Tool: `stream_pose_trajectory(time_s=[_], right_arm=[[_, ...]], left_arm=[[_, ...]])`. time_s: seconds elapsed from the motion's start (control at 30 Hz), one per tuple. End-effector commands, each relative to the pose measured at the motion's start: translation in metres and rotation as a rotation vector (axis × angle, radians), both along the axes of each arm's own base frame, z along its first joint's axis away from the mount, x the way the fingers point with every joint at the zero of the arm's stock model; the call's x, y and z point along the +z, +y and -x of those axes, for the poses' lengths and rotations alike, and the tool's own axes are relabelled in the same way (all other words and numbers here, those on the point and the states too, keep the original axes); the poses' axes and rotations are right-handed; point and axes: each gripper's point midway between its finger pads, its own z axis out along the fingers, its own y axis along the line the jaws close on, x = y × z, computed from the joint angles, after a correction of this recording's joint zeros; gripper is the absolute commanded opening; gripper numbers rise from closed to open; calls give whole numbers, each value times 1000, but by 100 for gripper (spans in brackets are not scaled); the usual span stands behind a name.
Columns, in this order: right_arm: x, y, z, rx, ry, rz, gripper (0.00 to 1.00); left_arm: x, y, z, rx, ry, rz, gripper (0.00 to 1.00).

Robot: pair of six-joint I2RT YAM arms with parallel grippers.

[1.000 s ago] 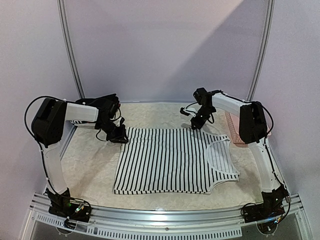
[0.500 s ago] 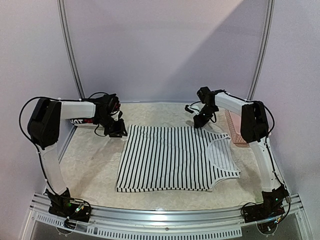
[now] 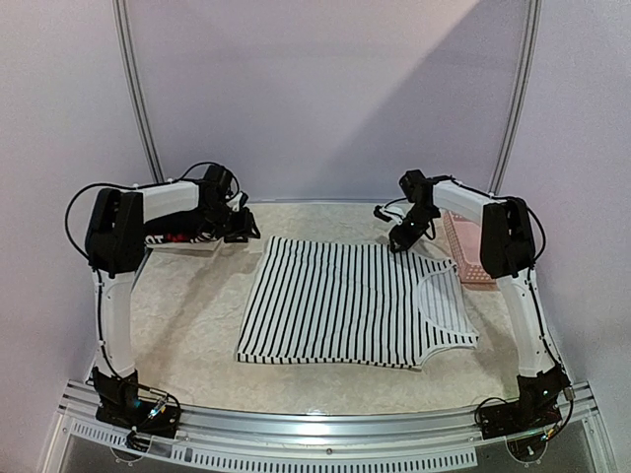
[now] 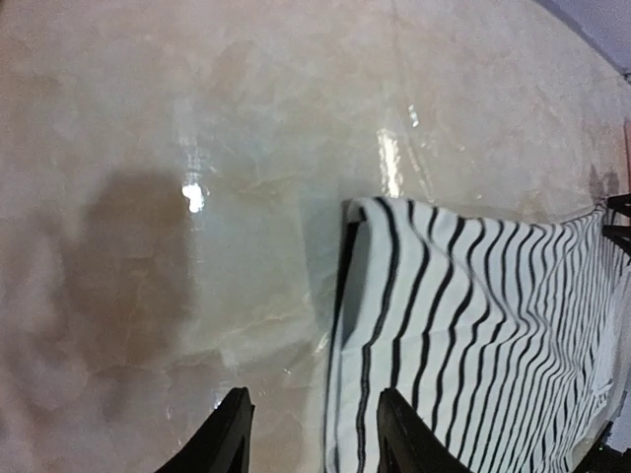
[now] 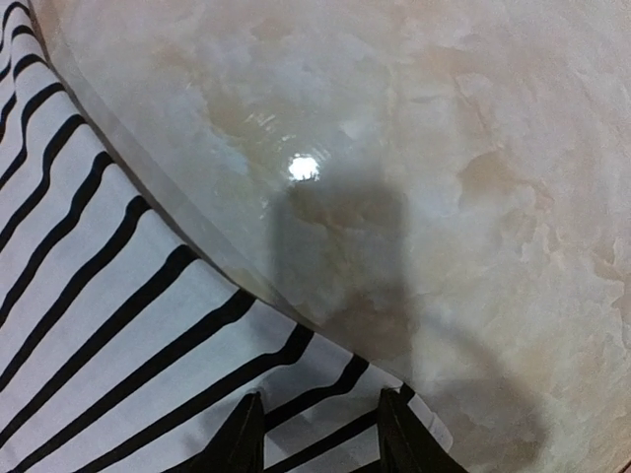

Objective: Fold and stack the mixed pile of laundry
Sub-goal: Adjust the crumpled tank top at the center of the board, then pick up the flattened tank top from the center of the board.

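Observation:
Of the mixed laundry pile, a black-and-white striped tank top [image 3: 345,305] lies spread flat in the middle of the table, with its neckline to the right. My left gripper [image 3: 242,229] hovers at its far left corner, jaws open. In the left wrist view the tank top [image 4: 473,315] has its folded edge running between the parted fingers of the left gripper [image 4: 315,439]. My right gripper [image 3: 399,241] is at the far right corner, also open. The right wrist view shows the tank top [image 5: 118,325] lying flat under the right gripper [image 5: 320,443], with no cloth pinched.
A pink perforated basket [image 3: 465,254] stands at the right edge, just behind my right forearm. The marbled tabletop [image 3: 187,315] shows bare to the left of the garment and along its far side. A curved metal rail [image 3: 325,429] borders the near edge.
Both grippers have opened and let go of the tank top's far edge. Both arms moved toward the back of the table, and the garment slid slightly back and to the right.

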Motion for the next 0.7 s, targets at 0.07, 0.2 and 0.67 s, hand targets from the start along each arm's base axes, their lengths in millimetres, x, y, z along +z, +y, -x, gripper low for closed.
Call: stream_pose_trajectory(time_s=[0.07,0.2,0.67], right_arm=[[38,2,3,48,-28,-104,42],[65,6,-4,48,-95,-140,43],[52,-5,-1,5,-81,-88,43]], left_arm=[[-36,-6,-1,-44,73,11,45],[-36,-15,-7,-58,47,61,46],[-42,-32,-40,-59,1,130,47]])
